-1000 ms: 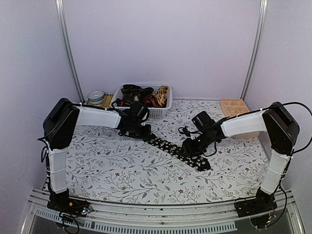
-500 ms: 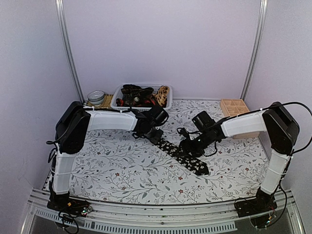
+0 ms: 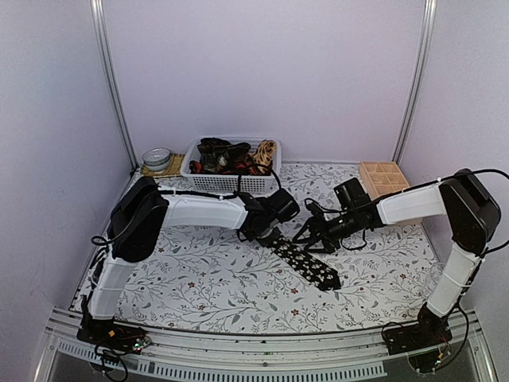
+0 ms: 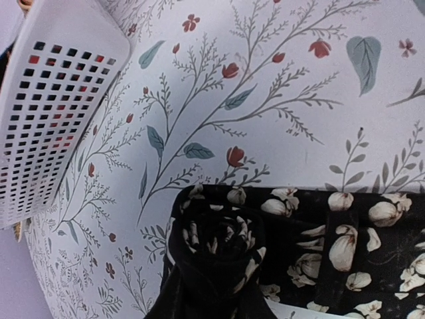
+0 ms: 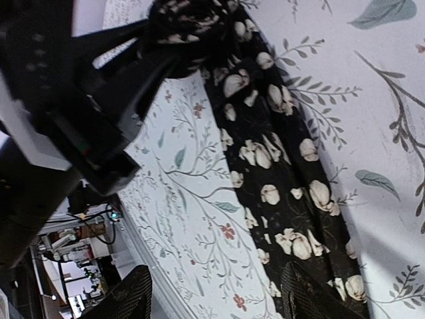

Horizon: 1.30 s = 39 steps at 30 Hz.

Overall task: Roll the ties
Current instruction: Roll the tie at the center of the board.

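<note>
A black tie with pale flowers lies slantwise on the flowered cloth, its wide tip toward the front. Its far end is wound into a roll, and my left gripper is shut on that roll. The right wrist view shows the same roll clamped in the left gripper's dark fingers. My right gripper stands open just above the tie's flat part, one fingertip over the cloth of the tie, holding nothing. From above, the right gripper sits right beside the tie's middle.
A white basket with several more ties stands at the back centre. A stack of bowls sits left of it. A wooden compartment box is at the back right. Black cables hang near the right wrist.
The left gripper has travelled right along the tie, and the flat length has shortened. The right gripper has opened, let go of the tie and risen slightly.
</note>
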Each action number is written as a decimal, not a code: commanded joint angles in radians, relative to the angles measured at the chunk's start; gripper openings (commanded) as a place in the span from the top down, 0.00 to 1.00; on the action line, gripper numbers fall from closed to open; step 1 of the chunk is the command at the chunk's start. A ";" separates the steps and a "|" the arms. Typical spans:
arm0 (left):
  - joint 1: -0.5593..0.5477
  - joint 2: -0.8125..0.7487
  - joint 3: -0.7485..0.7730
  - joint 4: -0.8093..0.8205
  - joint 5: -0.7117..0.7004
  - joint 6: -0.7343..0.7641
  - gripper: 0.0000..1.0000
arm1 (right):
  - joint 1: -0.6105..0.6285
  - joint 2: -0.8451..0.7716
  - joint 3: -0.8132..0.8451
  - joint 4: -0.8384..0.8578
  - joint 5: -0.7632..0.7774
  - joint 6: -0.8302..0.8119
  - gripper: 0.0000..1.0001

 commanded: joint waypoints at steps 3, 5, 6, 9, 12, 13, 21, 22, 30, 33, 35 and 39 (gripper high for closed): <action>-0.020 0.046 0.025 -0.071 0.059 -0.020 0.94 | -0.042 -0.164 -0.057 0.145 -0.131 0.103 0.33; -0.019 0.046 0.033 -0.079 0.081 -0.038 0.92 | -0.051 -0.169 -0.067 0.155 -0.135 0.119 0.33; -0.019 0.046 0.035 -0.081 0.093 -0.047 0.90 | -0.052 -0.170 -0.068 0.155 -0.135 0.120 0.33; -0.019 0.048 0.045 -0.082 0.126 -0.067 0.87 | -0.057 -0.170 -0.077 0.160 -0.136 0.123 0.33; -0.018 0.060 0.064 -0.090 0.155 -0.081 0.83 | -0.061 -0.170 -0.084 0.169 -0.142 0.126 0.33; -0.017 0.065 0.069 -0.091 0.157 -0.086 0.82 | -0.063 -0.170 -0.087 0.171 -0.144 0.127 0.33; -0.022 0.087 0.083 -0.108 0.179 -0.098 0.66 | -0.082 -0.175 -0.108 0.192 -0.164 0.140 0.33; -0.024 0.086 0.083 -0.108 0.182 -0.098 0.64 | -0.083 -0.175 -0.109 0.194 -0.165 0.140 0.33; -0.025 0.022 0.074 -0.063 0.243 -0.095 0.44 | -0.093 -0.165 -0.109 0.211 -0.171 0.158 0.33; -0.024 -0.009 0.073 -0.040 0.266 -0.093 0.40 | -0.095 -0.164 -0.112 0.214 -0.166 0.162 0.33; -0.024 -0.029 0.075 -0.032 0.275 -0.093 0.37 | -0.096 -0.163 -0.112 0.215 -0.159 0.165 0.34; -0.021 -0.054 0.080 -0.031 0.273 -0.087 0.32 | -0.096 -0.152 -0.114 0.227 -0.145 0.175 0.34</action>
